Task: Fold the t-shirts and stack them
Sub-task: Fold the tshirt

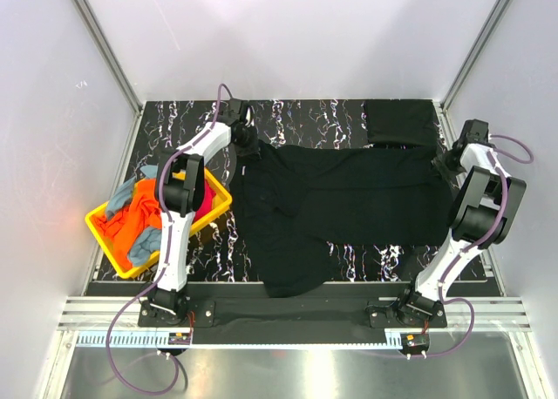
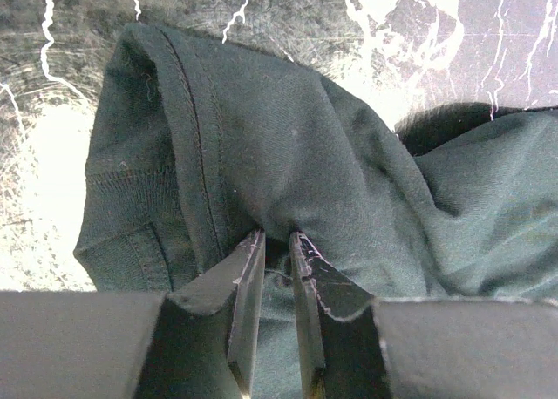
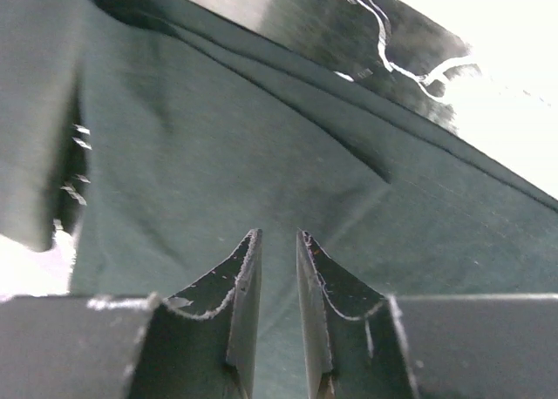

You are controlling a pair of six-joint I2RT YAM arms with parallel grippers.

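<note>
1. The yellow tray (image 1: pixel 109 246) sits at the left edge of the desk (image 1: pixel 288 116), turned at an angle. It holds a loose heap: an orange tee (image 1: pixel 131 220) on top, a grey-blue tee (image 1: pixel 144 246) spilling over the far side, and a magenta tee (image 1: pixel 202 203) at the right end.
2. A black tee (image 1: pixel 349 194) lies spread across the middle of the desk, from just right of the tray to the right edge. One part of it trails down to the near edge.
3. A folded tee (image 1: pixel 399 122), also black, lies in the far right corner. Its near edge meets the spread tee.
4. Bare desk shows along the far strip left of the folded tee, and in the near right part beside the trailing cloth. White walls close the left, far and right sides. The tray leaves little room on the left, and the right arm stands close to the right wall.
5. The left tool (image 1: pixel 246 145) is at the far left corner of the black tee. In the wrist view its fingers (image 2: pixel 248 281) stand nearly together, and a puckered ridge of the cloth by a hem is pinched at the tips.
6. The right tool (image 1: pixel 446 162) is at the tee's right edge. Its fingers (image 3: pixel 244 281) show a narrow gap over smooth cloth. I cannot tell whether any cloth is caught between them.
</note>
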